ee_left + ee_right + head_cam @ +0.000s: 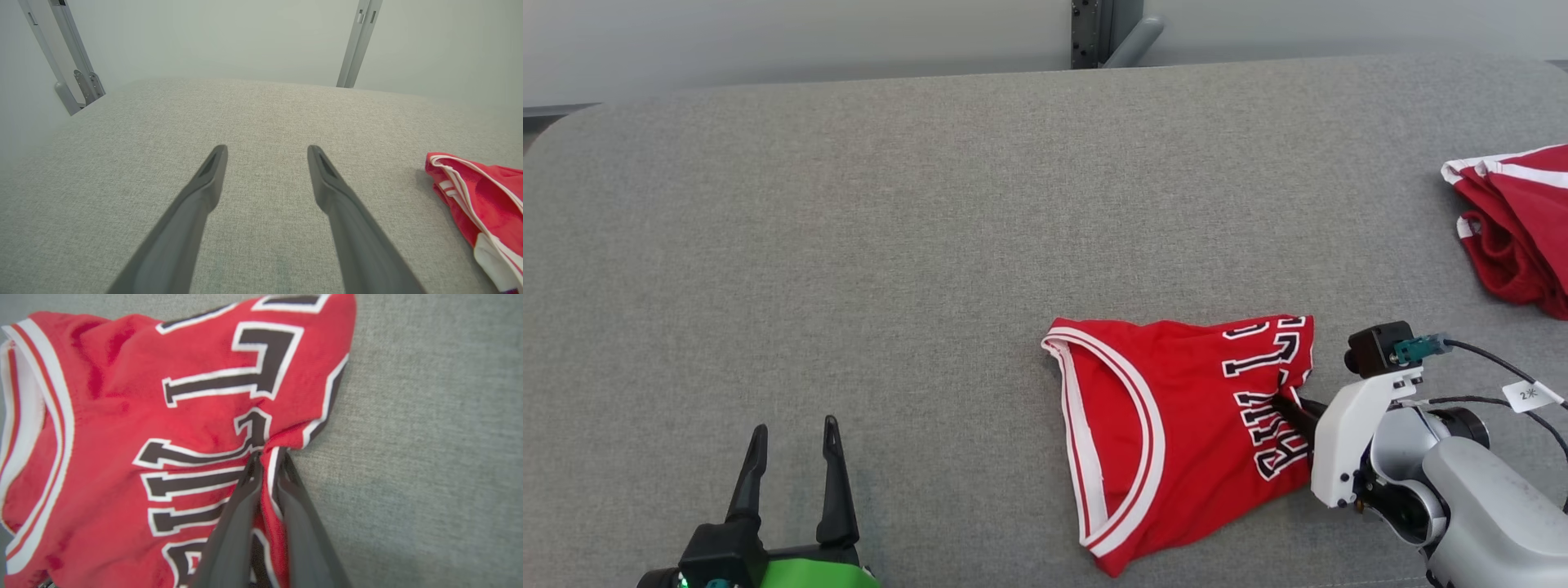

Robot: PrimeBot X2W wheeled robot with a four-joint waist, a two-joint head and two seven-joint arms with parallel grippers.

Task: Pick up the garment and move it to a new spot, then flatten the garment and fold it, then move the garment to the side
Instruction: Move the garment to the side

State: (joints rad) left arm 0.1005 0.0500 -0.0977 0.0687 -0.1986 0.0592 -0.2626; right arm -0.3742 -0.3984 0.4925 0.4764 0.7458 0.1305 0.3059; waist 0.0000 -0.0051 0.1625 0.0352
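The grey fabric-covered tabletop (849, 245) carries a folded red basketball jersey (1176, 425) with black-and-white lettering, near and right of centre. The right end effector (266, 459) pinches a fold at the jersey's right edge. The left end effector (795, 433) hovers spread wide at the near left, well apart.

Left gripper (795, 425): you find it at the head view's lower left, tips up, jaws wide apart, holding nothing.
Left fingers (204, 192): long, dark, spread.
Right gripper (269, 457): jaws pinched nearly together on a fold of the garment (102, 457).
Right wrist (1347, 441): white housing, lower right, aimed toward your left side.
Right forearm (1494, 506): pale grey, rising from the bottom right corner.
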